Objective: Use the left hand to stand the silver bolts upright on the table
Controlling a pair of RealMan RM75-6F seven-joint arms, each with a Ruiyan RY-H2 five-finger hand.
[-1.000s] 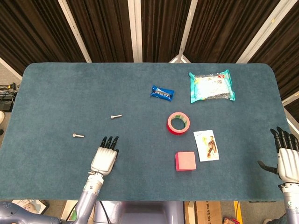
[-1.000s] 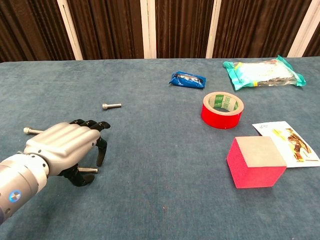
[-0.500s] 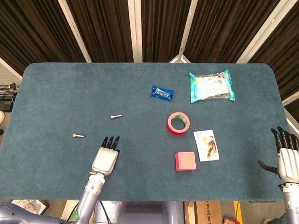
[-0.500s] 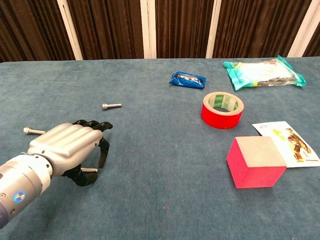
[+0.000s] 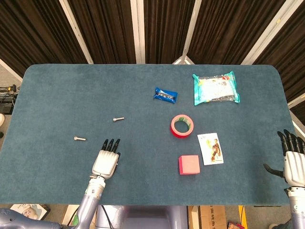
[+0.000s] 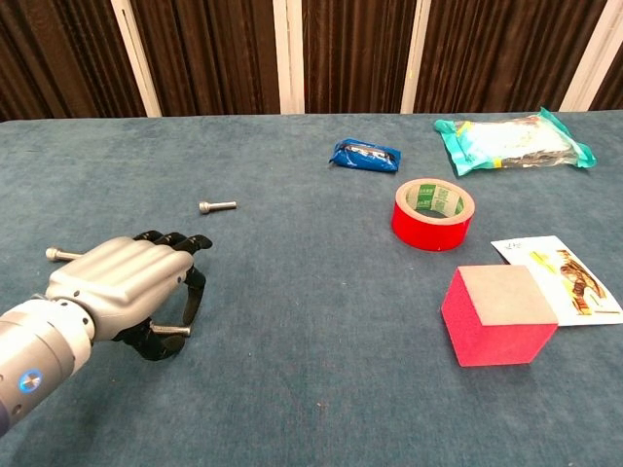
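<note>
Two silver bolts lie flat on the blue table: one ahead of my left hand, the other to its left. My left hand hovers low, palm down, with its fingers curved over a third bolt. That bolt lies level beside the thumb and is hidden in the head view. Whether the thumb and a finger pinch it does not show. My right hand rests at the table's right edge, fingers apart and holding nothing.
A red tape roll stands right of centre. A pink block and a printed card sit nearer the front. At the back are a blue packet and a teal wipes pack.
My left hand has shifted only slightly over the bolt beneath it. The bolts and my right hand have not moved.
</note>
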